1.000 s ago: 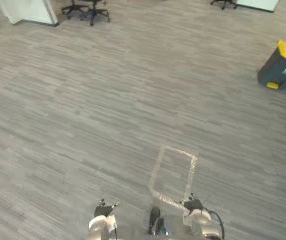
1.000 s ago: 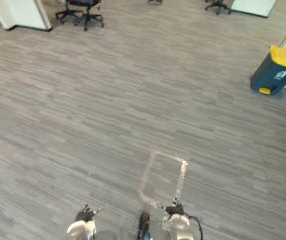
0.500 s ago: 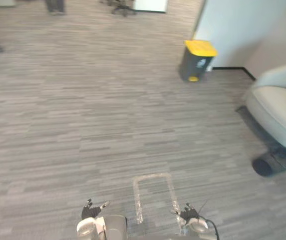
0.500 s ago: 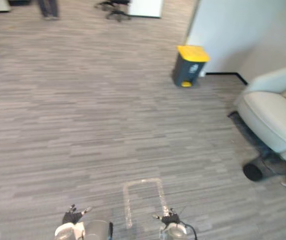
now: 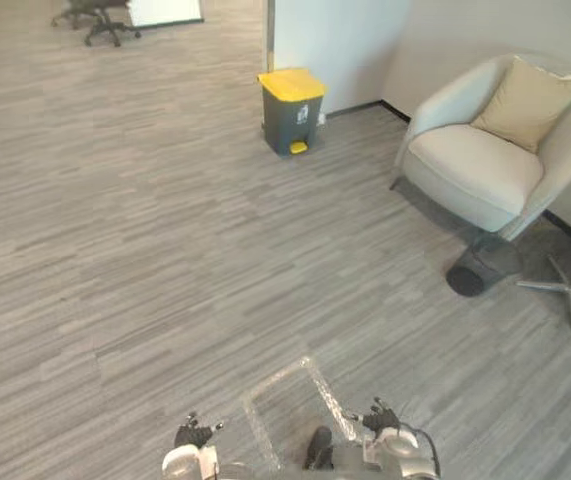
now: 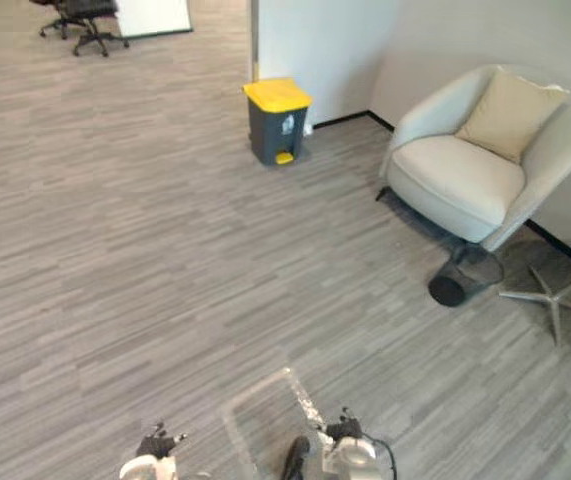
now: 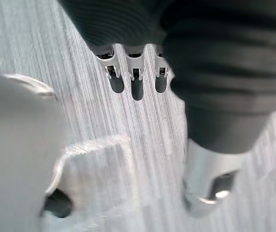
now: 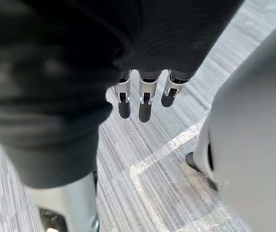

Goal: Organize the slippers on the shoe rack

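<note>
As the left robot hand (image 7: 137, 86) hangs slack, streaked grey flooring (image 5: 165, 250) spreads.

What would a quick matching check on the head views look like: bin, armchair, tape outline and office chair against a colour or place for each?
Things:
1. bin
2. armchair
3. tape outline
4. office chair

Descriptions:
A. black, far upper left
B. pale lines, low centre of the head views
C. pale upholstery, right side
D. dark body, yellow lid

Pairs: 1-D, 2-C, 3-B, 4-A

Matt streaked carpet floor (image 5: 165, 220), cloth armchair (image 5: 485, 160)
</note>
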Robot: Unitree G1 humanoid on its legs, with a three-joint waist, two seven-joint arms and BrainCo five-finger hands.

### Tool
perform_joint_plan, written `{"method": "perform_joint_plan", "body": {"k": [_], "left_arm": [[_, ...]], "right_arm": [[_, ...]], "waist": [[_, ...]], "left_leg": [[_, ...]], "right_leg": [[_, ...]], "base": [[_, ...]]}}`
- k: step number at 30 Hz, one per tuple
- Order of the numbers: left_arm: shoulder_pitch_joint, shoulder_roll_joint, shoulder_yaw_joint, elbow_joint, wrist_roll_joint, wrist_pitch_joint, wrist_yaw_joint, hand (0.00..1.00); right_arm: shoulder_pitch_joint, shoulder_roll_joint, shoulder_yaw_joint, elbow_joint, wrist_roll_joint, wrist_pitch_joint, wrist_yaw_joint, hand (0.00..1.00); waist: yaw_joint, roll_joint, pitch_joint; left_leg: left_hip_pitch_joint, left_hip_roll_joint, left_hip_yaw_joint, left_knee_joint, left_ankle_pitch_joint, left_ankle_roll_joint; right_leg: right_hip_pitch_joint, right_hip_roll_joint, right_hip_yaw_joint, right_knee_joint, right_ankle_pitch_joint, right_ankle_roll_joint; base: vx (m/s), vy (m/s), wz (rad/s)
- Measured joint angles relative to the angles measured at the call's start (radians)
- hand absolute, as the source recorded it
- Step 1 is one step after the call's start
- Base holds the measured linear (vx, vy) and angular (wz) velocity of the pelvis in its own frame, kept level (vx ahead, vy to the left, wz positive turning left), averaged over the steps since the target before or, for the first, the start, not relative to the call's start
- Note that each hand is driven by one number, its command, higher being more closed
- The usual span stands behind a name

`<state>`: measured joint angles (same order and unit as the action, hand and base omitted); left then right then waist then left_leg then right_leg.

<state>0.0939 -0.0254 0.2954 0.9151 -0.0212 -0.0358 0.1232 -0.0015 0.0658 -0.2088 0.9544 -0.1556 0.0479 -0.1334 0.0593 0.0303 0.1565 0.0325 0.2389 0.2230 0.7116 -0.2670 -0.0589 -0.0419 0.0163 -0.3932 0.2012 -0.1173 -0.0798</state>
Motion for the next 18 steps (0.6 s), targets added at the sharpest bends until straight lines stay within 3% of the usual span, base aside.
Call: {"method": "perform_joint_plan", "body": {"k": [1,4,5,6,7,9,10,11,12,13,14,15,17,18], "left_arm": [[0.005,-0.006,0.014,-0.004,-0.001,0.0,0.0,0.0],[0.008,-0.012,0.012,-0.025,0.0,0.0,0.0,0.0],[0.011,-0.022,0.012,-0.041,-0.001,-0.002,0.0,0.0],[0.01,-0.025,0.011,-0.043,-0.001,-0.004,0.0,0.0],[0.01,-0.029,0.01,-0.044,-0.001,-0.005,0.0,0.0],[0.005,-0.03,0.012,-0.043,-0.001,-0.005,0.0,0.0],[0.003,-0.029,0.012,-0.044,-0.001,-0.005,0.0,0.0],[0.001,-0.034,0.012,-0.043,-0.002,-0.009,0.001,0.0],[0.003,-0.04,0.012,-0.04,-0.002,-0.014,0.001,0.0],[0.001,-0.037,0.018,-0.039,-0.002,-0.021,-0.001,0.0],[0.0,-0.036,0.02,-0.038,-0.002,-0.021,0.0,0.0],[0.001,-0.031,0.022,-0.038,-0.002,-0.024,-0.001,0.0],[0.0,-0.026,0.027,-0.037,-0.012,-0.024,0.001,0.0],[0.001,-0.027,0.027,-0.037,-0.018,-0.023,0.001,0.0]], "right_arm": [[-0.001,-0.003,0.025,0.003,0.001,0.001,-0.002,0.0],[-0.006,0.006,0.032,0.007,0.003,0.003,-0.002,0.0],[-0.002,0.004,0.03,0.008,0.006,0.005,-0.004,0.0],[-0.001,0.003,0.026,0.008,0.006,0.005,-0.004,0.0],[-0.001,0.001,0.024,0.007,0.01,0.009,-0.006,0.0],[-0.001,0.007,0.024,0.007,0.01,0.012,-0.009,0.0],[-0.002,0.007,0.026,0.007,0.01,0.012,-0.009,0.0],[0.001,0.006,0.025,0.008,0.01,0.012,-0.011,0.0],[0.003,0.006,0.026,0.009,0.01,0.012,-0.014,0.0],[-0.001,0.006,0.043,0.017,0.012,0.012,-0.013,0.0],[-0.001,0.005,0.044,0.016,0.012,0.012,-0.014,0.0],[0.007,0.005,0.041,0.012,0.015,0.009,-0.015,0.0],[0.012,0.005,0.034,0.01,0.019,0.008,-0.016,0.0],[0.028,0.005,0.035,0.009,0.019,0.007,-0.016,0.0]], "waist": [[0.006,0.004,0.006],[0.021,-0.001,0.006],[0.028,-0.009,0.006],[0.031,-0.008,0.004],[0.034,-0.005,0.004],[0.04,-0.008,0.006],[0.041,-0.01,0.007],[0.045,-0.009,0.007],[0.051,0.001,0.003],[0.056,0.0,0.0],[0.055,-0.004,-0.002],[0.053,-0.022,-0.009],[0.066,-0.031,-0.008],[0.076,-0.036,-0.006]], "left_leg": [[-0.07,0.033,-0.031,0.172,0.03,0.015],[-0.128,0.008,-0.061,0.252,-0.009,-0.004],[-0.165,-0.039,-0.076,0.157,-0.04,0.004],[-0.172,-0.054,-0.082,0.103,-0.049,0.003],[-0.175,-0.098,-0.117,-0.052,-0.057,0.0],[-0.207,-0.18,-0.242,-0.222,-0.044,0.015],[-0.21,-0.189,-0.258,-0.24,-0.039,0.017],[-0.208,-0.224,-0.325,-0.328,0.014,0.019],[-0.2,-0.226,-0.345,-0.351,0.102,0.008],[-0.178,-0.231,-0.31,-0.344,0.134,0.025],[-0.173,-0.233,-0.302,-0.347,0.128,0.034],[-0.169,-0.235,-0.265,-0.343,0.104,0.052],[-0.148,-0.229,-0.213,-0.336,0.064,0.065],[-0.104,-0.226,-0.161,-0.35,0.043,0.076]], "right_leg": [[0.036,0.032,0.036,-0.008,-0.014,-0.029],[0.082,0.046,0.118,-0.013,-0.041,-0.049],[0.102,0.047,0.191,-0.032,-0.035,-0.037],[0.104,0.047,0.209,-0.036,-0.033,-0.034],[0.115,0.046,0.262,-0.046,-0.035,-0.027],[0.14,0.035,0.331,-0.051,-0.044,-0.012],[0.145,0.033,0.34,-0.051,-0.046,-0.008],[0.163,0.027,0.378,-0.05,-0.059,0.014],[0.172,0.032,0.401,-0.049,-0.069,0.031],[0.191,0.02,0.433,-0.044,-0.082,0.056],[0.19,0.014,0.436,-0.041,-0.083,0.062],[0.184,0.001,0.441,-0.03,-0.088,0.07],[0.182,-0.009,0.472,-0.016,-0.093,0.079],[0.169,-0.023,0.481,0.043,-0.111,0.109]], "base": [[0.37,-0.151,-0.75],[0.3,-0.072,-1.16],[0.2,-0.01,-1.15],[0.36,0.052,-1.5],[0.27,0.101,-1.0],[0.28,0.131,-0.97],[0.31,0.186,-0.88],[0.3,0.201,-0.75],[0.35,0.284,-0.96],[0.23,0.208,-0.59],[0.32,0.298,-0.65],[0.22,0.211,-0.75],[0.21,0.214,-0.92],[0.14,0.165,-1.12]]}}
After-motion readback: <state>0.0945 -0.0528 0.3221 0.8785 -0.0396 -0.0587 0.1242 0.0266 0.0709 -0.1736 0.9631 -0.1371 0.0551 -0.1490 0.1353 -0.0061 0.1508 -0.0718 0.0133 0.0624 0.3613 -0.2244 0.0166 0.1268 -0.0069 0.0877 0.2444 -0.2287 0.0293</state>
